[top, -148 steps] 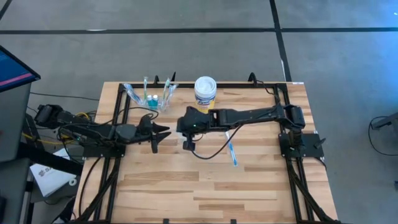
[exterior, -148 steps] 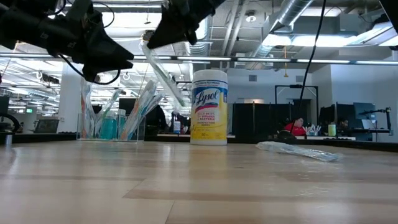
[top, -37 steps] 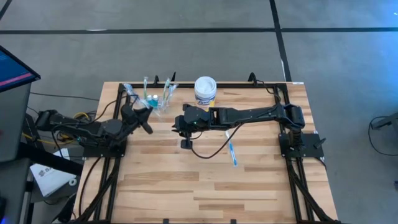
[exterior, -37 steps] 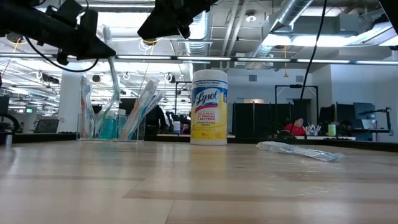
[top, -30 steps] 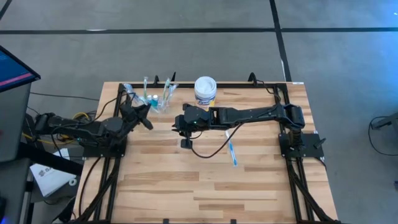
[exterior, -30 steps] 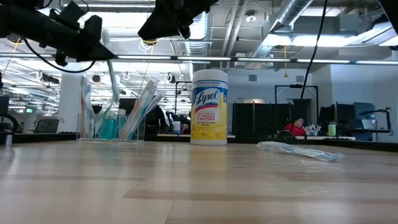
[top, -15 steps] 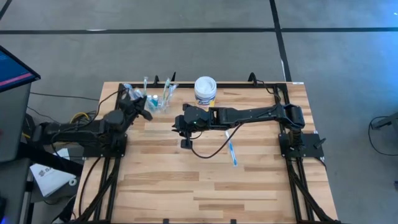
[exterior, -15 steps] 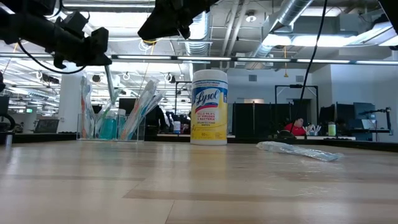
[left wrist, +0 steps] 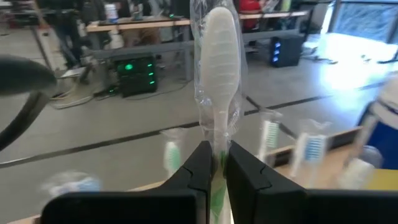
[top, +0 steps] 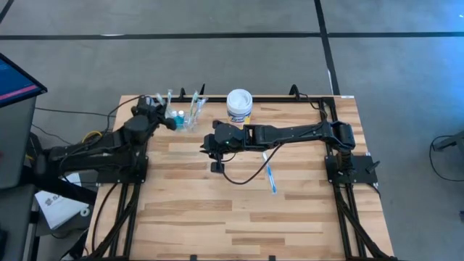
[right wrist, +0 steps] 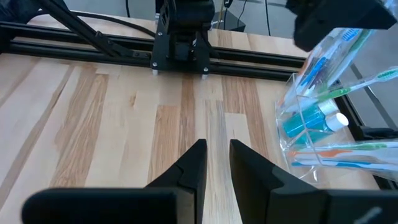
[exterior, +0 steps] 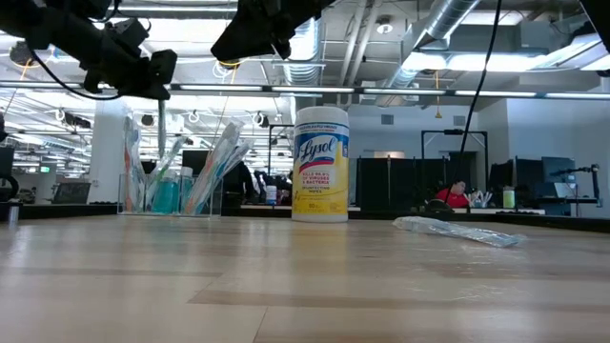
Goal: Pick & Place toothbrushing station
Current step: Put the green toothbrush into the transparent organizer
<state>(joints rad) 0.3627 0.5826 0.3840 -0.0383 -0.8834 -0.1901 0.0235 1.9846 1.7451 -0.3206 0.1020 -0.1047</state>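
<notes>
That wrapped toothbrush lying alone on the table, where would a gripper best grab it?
The loose toothbrush lies flat, running near to far. Probably best gripped mid-handle from straight above, fingers closing across its narrow width. The right gripper hovers nearest and holds nothing.

Under my left jaws the clear cup (exterior: pixel 170 193) is crowded — toothbrushes (exterior: pixel 217 164) fan outward and small teal bottles fill its base, leaving only narrow gaps between them. Beside it the yellow-labelled tub (exterior: pixel 320 164) blocks that side. Ahead of my right jaws the worktop (right wrist: pixel 112 118) lies bare — room to pass up to the black frame rail (right wrist: pixel 81 45).
</notes>
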